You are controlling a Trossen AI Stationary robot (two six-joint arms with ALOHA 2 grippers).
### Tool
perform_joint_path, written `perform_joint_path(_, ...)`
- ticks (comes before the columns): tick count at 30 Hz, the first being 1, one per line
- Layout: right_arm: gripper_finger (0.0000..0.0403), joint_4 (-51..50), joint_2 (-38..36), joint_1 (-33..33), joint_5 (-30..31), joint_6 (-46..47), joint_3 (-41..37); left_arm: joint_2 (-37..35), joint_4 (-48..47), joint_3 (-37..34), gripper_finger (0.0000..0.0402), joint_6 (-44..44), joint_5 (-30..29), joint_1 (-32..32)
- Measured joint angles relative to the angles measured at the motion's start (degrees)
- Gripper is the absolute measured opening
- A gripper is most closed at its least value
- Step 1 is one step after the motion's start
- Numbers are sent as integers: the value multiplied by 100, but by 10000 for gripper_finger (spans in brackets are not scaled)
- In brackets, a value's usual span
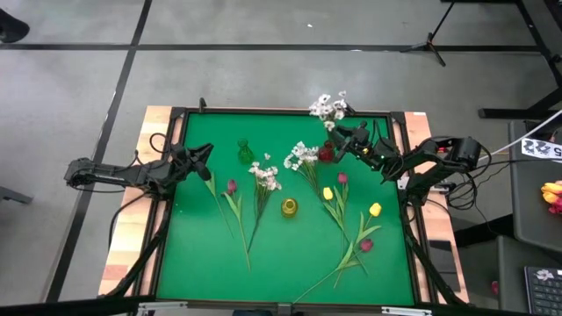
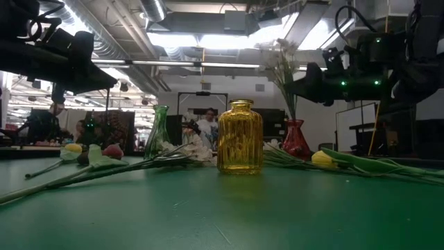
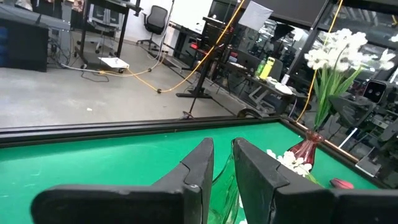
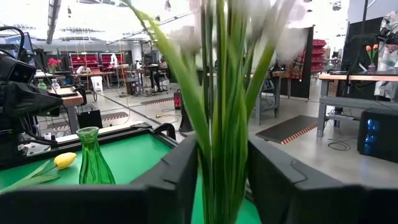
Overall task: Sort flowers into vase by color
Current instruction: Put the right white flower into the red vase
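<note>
Sorting is barely starting: right hand [image 1: 338,133] is releasing a white spray [image 1: 328,107] in the red vase [image 1: 326,154]; left hand [image 1: 205,157] is idling, nearly closed, empty; other flowers [image 1: 351,219] are lying on the table [image 1: 193,263].

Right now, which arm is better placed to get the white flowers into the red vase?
Right. Its claw is opening around the white flowers' stems, and in the low view they hang over the red vase. The left claw waits at the mat's left edge near the green vase, holding nothing.

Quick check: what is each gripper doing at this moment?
Left gripper: slightly open, holding nothing, above the mat's left side.
Right gripper: opening around the white flower spray, over the red vase.
</note>
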Motion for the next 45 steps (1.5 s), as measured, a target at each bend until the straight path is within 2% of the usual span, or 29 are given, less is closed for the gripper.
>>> perform_joint_path(8, 170, 26, 0, 1, 259, -1, 0, 0, -1, 0, 61, -13, 0, -1)
perform_joint_path(23, 195, -66, -11, 9, 234, 256, -26, 0, 0, 0, 61, -15, 2, -1)
perform_joint_path(32, 194, -64, -548, 9, 243, 1102, -868, 0, 0, 0, 61, 2, 2, -1)
perform_joint_path(34, 194, -75, -784, 9, 61, 1430, -1040, 0, 0, 0, 61, 2, 2, -1)
perform_joint_path(37, 193, -171, -1075, 127, -625, 2035, -1064, -2, 0, 0, 61, 2, 2, 0)
perform_joint_path(40, 193, -835, -1238, 637, -1032, 2390, -856, -2, 0, 0, 61, 2, 2, -1)
perform_joint_path(42, 193, -1555, -1293, 1069, -1017, 2405, -509, -2, 0, 0, 61, 2, 4, -1)
perform_joint_path(45, 193, -3282, -1292, 1617, -753, 2357, 166, -2, -1, 0, 61, -4, 4, 0)
